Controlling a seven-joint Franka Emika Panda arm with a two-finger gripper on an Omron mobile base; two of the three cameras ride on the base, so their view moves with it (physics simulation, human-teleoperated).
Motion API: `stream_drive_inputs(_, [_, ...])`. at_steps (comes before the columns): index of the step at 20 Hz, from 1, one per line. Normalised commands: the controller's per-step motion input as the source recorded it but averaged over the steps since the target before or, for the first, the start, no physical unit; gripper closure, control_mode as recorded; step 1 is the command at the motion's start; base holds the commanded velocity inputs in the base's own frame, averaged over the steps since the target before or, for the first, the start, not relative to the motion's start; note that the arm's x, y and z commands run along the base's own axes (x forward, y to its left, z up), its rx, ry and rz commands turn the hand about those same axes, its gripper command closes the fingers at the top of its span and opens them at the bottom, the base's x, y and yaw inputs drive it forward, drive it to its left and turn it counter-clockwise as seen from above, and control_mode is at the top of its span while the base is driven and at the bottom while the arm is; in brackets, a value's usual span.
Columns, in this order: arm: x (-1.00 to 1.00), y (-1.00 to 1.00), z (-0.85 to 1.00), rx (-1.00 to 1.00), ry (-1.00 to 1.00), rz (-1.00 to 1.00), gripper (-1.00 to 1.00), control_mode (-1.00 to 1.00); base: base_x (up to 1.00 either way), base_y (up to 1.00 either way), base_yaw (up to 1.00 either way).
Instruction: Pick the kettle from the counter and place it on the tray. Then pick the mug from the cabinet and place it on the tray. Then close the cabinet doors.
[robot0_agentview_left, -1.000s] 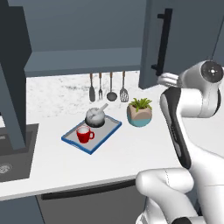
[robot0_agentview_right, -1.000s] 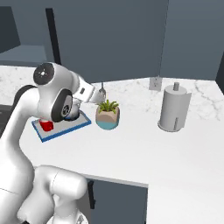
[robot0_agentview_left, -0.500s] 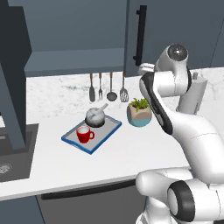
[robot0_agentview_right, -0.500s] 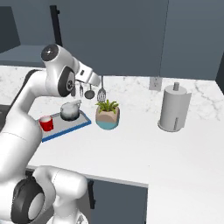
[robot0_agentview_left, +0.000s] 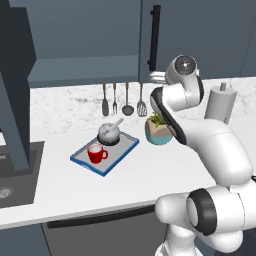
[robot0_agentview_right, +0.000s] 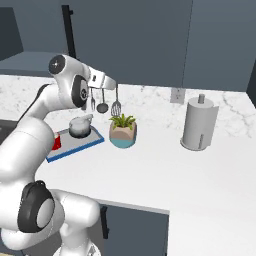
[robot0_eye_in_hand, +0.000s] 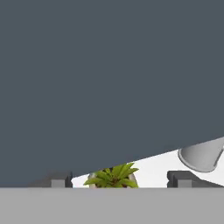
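Observation:
The blue-rimmed tray (robot0_agentview_left: 117, 157) (robot0_agentview_right: 82, 143) lies on the white counter (robot0_agentview_left: 60, 185). On it stand the grey kettle (robot0_agentview_left: 110, 133) (robot0_agentview_right: 80, 126) and the red mug (robot0_agentview_left: 95, 153), which in the right base view (robot0_agentview_right: 56, 143) is partly behind my arm. My gripper (robot0_agentview_left: 156, 76) (robot0_agentview_right: 112, 84) (robot0_eye_in_hand: 120, 179) is up at the lower edge of the right cabinet door (robot0_agentview_left: 200, 35) (robot0_eye_in_hand: 109, 78), close against its dark face. Its fingertips stand apart, open, with nothing between them. The left cabinet door (robot0_agentview_left: 15, 100) hangs open, showing the cabinet shelf (robot0_agentview_left: 85, 70).
A plant pot (robot0_agentview_left: 159, 131) (robot0_agentview_right: 122, 132) (robot0_eye_in_hand: 111, 177) stands right of the tray, under my hand. Utensils (robot0_agentview_left: 122, 100) (robot0_agentview_right: 102, 100) hang on the back wall. A paper towel holder (robot0_agentview_left: 220, 102) (robot0_agentview_right: 200, 125) stands far right. The dark sink (robot0_agentview_left: 15, 175) is at the left.
My arm has swung up and left with the hand at the right door. That door and its black handle have moved left, toward the cabinet front.

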Motion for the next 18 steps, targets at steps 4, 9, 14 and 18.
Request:
stream_drive_inputs(4, [0.5, 0.0, 0.0, -0.09, 0.2, 0.0, -1.0, -1.0, 0.0, 0.0, 0.0])
stream_drive_inputs(9, [0.3, 0.0, -0.02, -0.11, 0.18, 0.0, -1.0, -1.0, 0.0, 0.0, 0.0])
stream_drive_inputs(14, [-0.06, 0.03, -0.05, -0.14, 0.06, 0.0, -1.0, -1.0, 0.0, 0.0, 0.0])
stream_drive_inputs(18, [-0.31, 0.13, -0.05, -0.16, 0.0, 0.0, -1.0, -1.0, 0.0, 0.0, 0.0])
